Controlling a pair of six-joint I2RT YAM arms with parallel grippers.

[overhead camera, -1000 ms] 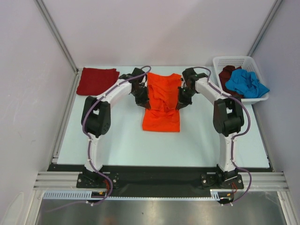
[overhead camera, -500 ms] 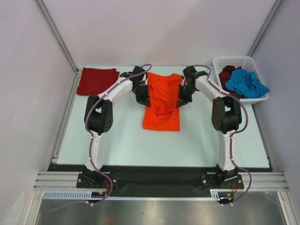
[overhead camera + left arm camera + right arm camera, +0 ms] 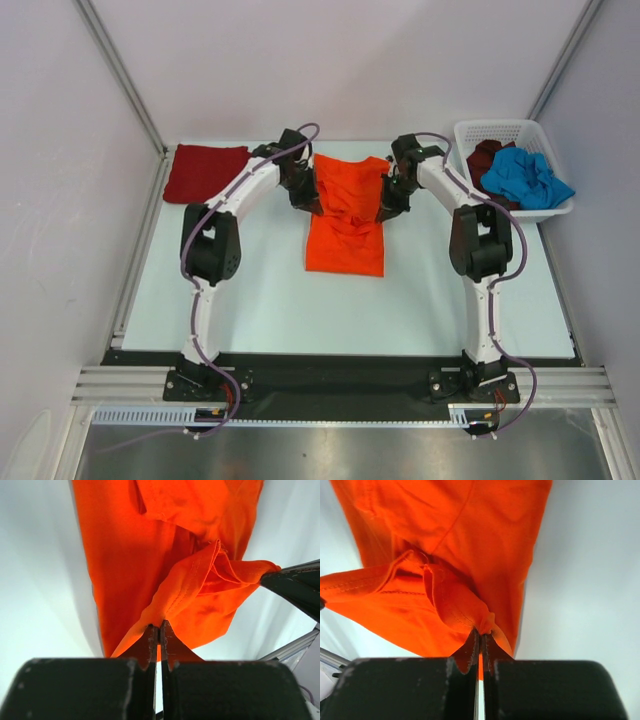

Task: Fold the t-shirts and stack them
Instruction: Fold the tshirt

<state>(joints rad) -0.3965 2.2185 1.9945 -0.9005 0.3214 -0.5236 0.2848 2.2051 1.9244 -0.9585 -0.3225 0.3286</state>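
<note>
Where pinched, the orange t-shirt [image 3: 345, 240] bunches upward.

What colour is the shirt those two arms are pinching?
The shirt is plain bright orange, clearest in the left wrist view.

Bright, soft light everywhere, and hardly a shadow on show.
Top view comes in crisp: diffuse light from above, the pale table [image 3: 260, 300] evenly lit, only faint soft-edged shadows, a dull sheen on the steel strip [image 3: 330, 450] at the near edge. On the wrists it's another story: the orange t-shirt [image 3: 130, 555] blazes, saturated, seams sharp, while the left gripper [image 3: 159, 630] and right gripper [image 3: 480, 636] sit dark and blurred up close, the table behind washing out to white.
</note>
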